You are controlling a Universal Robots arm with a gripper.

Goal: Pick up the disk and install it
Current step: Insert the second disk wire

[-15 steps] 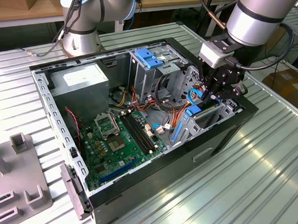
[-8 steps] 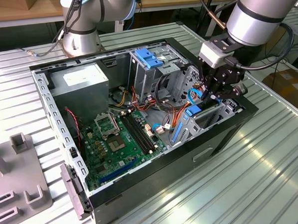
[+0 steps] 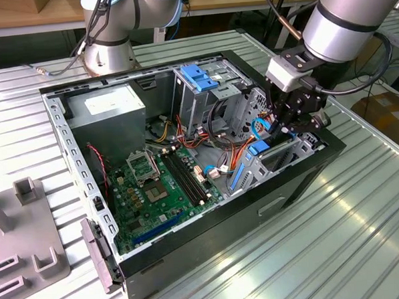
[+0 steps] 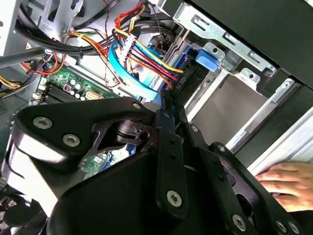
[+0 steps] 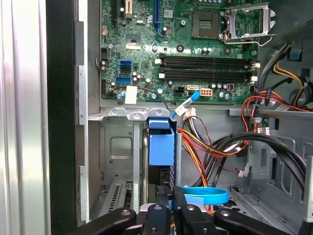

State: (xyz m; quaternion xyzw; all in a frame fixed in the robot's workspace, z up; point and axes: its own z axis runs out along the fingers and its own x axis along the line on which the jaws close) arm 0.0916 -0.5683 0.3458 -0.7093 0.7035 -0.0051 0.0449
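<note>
Disk [image 5: 161, 147] standing on edge in the metal bay [image 5: 117, 152] at the case's [image 3: 192, 257] front corner, blue carrier tab showing, just below the motherboard [image 5: 146, 58] edge. Gripper [image 5: 172, 208] clamped on the disk's near edge, fingers [image 4: 168, 142] closed. Coloured cables [image 4: 142, 54] bundled just beside. A hand [image 4: 288, 183] resting outside the case.

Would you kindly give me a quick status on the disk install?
Gripper shut on the disk, inside the case at the lower bay. Disk edge-on, partly down. Cable bundle beside it; a hand rests outside the case.
</note>
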